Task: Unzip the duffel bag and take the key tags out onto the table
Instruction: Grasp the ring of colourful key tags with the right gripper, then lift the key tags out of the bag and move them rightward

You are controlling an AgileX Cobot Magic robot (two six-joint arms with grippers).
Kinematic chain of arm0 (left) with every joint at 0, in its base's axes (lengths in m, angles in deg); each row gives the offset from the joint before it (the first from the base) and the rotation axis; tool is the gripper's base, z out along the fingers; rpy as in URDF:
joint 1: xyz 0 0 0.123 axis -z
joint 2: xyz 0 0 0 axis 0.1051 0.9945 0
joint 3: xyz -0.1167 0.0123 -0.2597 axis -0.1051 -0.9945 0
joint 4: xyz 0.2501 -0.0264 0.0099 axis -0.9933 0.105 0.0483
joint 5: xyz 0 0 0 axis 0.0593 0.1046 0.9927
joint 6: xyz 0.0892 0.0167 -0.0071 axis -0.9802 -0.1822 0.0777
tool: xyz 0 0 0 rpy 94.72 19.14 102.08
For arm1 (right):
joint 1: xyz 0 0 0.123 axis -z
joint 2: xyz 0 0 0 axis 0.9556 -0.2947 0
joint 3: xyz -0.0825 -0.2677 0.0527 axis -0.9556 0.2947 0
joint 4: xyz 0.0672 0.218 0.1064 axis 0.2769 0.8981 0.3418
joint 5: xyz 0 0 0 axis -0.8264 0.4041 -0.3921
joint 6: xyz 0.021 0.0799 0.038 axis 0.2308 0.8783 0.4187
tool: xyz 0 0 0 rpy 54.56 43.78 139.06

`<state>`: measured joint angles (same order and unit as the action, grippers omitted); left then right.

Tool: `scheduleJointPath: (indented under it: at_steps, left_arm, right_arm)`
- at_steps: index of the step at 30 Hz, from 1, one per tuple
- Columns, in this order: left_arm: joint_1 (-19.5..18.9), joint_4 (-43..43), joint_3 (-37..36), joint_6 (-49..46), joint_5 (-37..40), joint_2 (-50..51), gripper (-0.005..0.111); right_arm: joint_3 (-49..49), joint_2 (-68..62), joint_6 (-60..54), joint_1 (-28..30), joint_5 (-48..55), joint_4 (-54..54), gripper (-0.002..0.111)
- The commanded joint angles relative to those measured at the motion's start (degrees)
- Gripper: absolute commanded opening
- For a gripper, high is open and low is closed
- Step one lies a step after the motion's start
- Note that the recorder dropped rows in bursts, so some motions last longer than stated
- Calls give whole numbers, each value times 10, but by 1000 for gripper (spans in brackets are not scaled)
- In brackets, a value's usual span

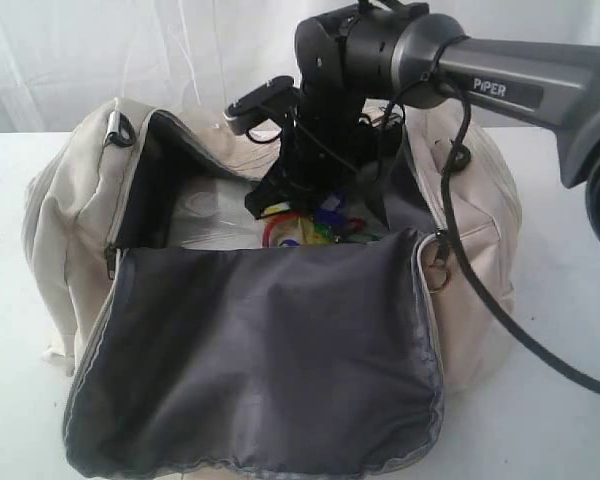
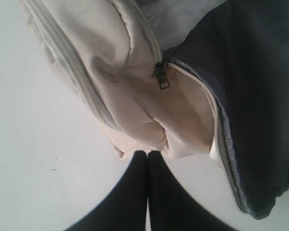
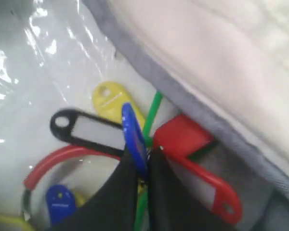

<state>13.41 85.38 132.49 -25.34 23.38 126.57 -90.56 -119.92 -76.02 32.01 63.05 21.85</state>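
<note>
The cream duffel bag (image 1: 70, 200) lies unzipped on the white table (image 1: 560, 330), its dark grey lined flap (image 1: 270, 350) folded toward the front. Inside lie the key tags (image 1: 305, 228), a bunch in red, yellow, green and blue. My right gripper (image 1: 285, 212) reaches down into the opening. In the right wrist view it (image 3: 143, 161) is shut on a blue tag (image 3: 133, 132), with a red tag (image 3: 192, 159), a yellow one (image 3: 111, 98) and a black one (image 3: 86, 127) around it. My left gripper (image 2: 148, 154) is shut on nothing, just off the bag's end (image 2: 135, 115) above the table.
Crinkled clear plastic (image 3: 38, 57) lines the bag's floor under the tags. The right arm's black cable (image 1: 480, 290) hangs over the bag's right end, past a metal ring zipper pull (image 1: 438, 275). A zipper slider (image 2: 163, 79) sits near the left gripper.
</note>
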Motion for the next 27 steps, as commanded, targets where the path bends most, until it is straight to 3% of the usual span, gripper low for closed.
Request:
scheduleJointPath:
  at_steps: [1,27]
  left_arm:
    - [1,10,-2,-1,2,-4,0]
    - [1,21,-2,-4,2,-4,0]
  right_arm:
    - [-17,39,3,5,-8,-3,0]
    - [-18,119,1,5,-29,32,0]
